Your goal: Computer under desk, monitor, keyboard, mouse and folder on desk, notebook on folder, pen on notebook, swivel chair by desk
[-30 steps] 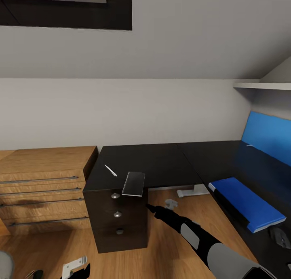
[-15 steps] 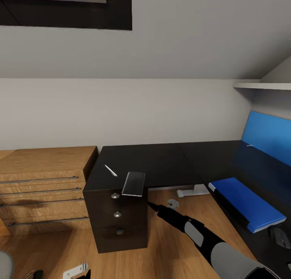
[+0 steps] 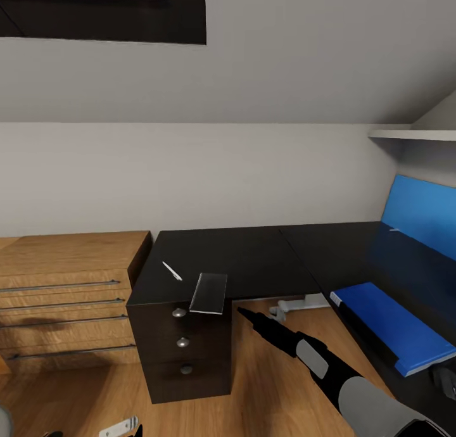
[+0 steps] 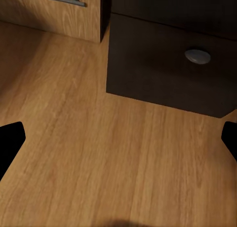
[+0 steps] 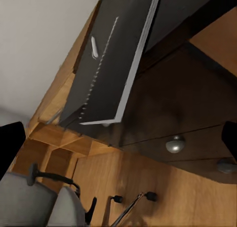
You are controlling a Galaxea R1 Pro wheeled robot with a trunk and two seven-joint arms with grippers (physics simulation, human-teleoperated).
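right pincer [image 3: 242,311] near notebook [image 3: 209,292]

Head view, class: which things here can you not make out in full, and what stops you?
- Blue folder: the near corner is cut off by the picture's right edge.
- Dark thing beside it: cropped by the same edge, unidentifiable.
- Right hand: seen from behind along the arm, so open or shut is unclear there.

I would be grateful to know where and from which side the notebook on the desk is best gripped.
Grip the notebook at its near short edge, which juts out past the desk front above the drawer knobs. Coming from the front, where the right claw already hovers, one finger could probably slide beneath the overhang and one above. It lies flat and thin, so a top-down pinch looks harder.
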